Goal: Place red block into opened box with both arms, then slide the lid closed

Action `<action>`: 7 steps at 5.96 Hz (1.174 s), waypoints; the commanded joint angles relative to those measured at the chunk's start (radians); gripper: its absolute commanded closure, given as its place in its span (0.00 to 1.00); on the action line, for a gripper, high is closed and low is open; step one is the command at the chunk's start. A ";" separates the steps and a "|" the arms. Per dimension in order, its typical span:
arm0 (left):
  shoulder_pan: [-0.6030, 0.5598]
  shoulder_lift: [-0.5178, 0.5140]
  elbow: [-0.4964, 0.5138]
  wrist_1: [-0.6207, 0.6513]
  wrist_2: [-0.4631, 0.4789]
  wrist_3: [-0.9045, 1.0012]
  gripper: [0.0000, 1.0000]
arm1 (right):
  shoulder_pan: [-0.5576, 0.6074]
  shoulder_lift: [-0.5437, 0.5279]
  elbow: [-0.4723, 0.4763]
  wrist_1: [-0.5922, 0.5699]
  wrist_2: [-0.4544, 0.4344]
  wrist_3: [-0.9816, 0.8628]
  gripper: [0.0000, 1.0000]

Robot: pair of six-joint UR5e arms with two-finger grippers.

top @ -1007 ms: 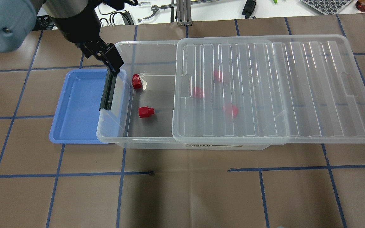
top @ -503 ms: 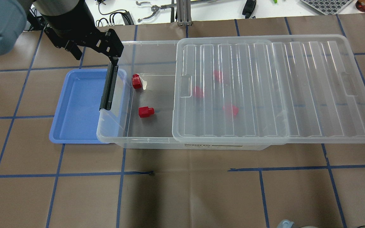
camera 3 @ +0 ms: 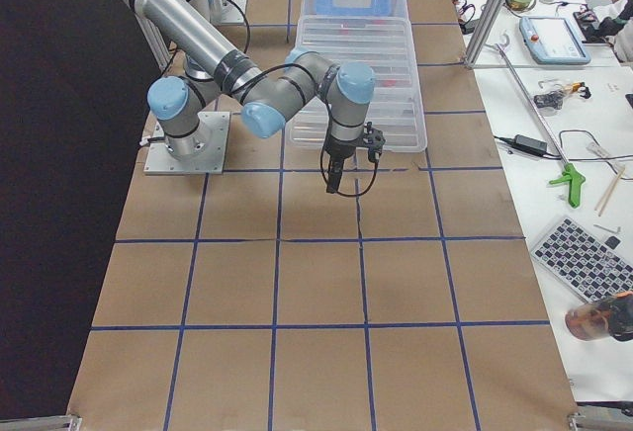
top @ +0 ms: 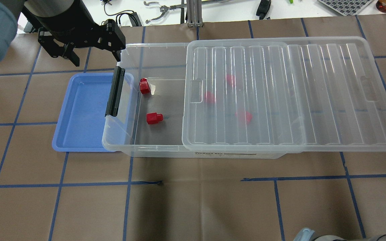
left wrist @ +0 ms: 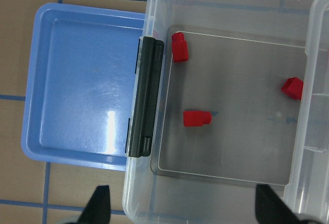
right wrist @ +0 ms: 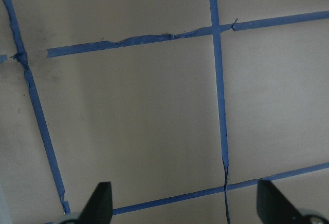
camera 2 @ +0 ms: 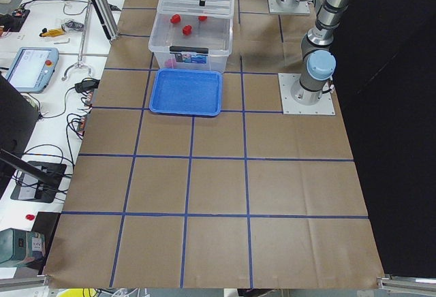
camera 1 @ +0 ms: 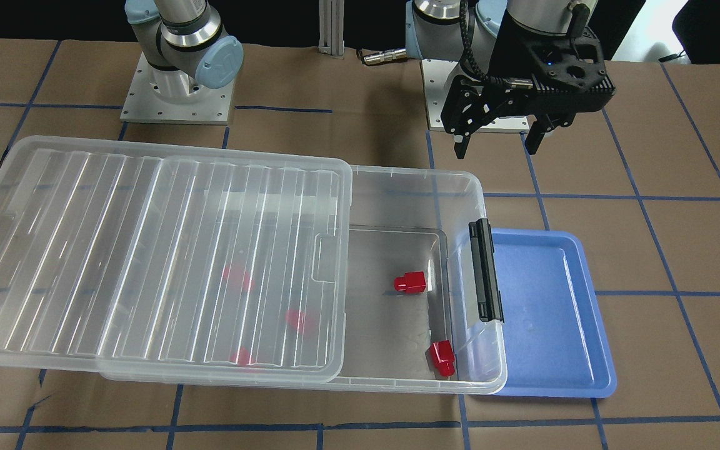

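The clear box (top: 123,146) lies lengthwise with its black bar (top: 115,91) at the left end. The ridged lid (top: 313,93) covers all but that left end and overhangs the right end. Two red blocks (top: 144,86) (top: 154,118) lie in the uncovered part; three more show blurred under the lid, one being a red block (top: 244,116). My left gripper (top: 96,57) hangs open and empty behind the box's left end; the left wrist view looks down on the bar (left wrist: 145,95). My right gripper (right wrist: 185,201) is open over bare paper beyond the lid's right end.
A blue tray (top: 82,113) lies partly under the box's left end, with nothing in it. Brown paper with blue tape lines covers the table. Tools and cables lie on the white bench past the far edge.
My left gripper has pulled back from the black bar toward the far left and turned, still open. My right gripper has moved along the right edge toward the near side.
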 commanded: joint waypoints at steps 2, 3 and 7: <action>0.018 0.000 -0.004 -0.009 -0.028 0.085 0.02 | 0.001 -0.011 0.008 0.017 0.054 -0.001 0.00; 0.021 0.009 -0.006 -0.009 -0.024 0.085 0.02 | 0.007 -0.024 0.009 0.019 0.064 -0.001 0.00; 0.035 0.014 -0.006 -0.009 -0.022 0.086 0.02 | 0.010 -0.079 0.077 0.019 0.089 0.005 0.00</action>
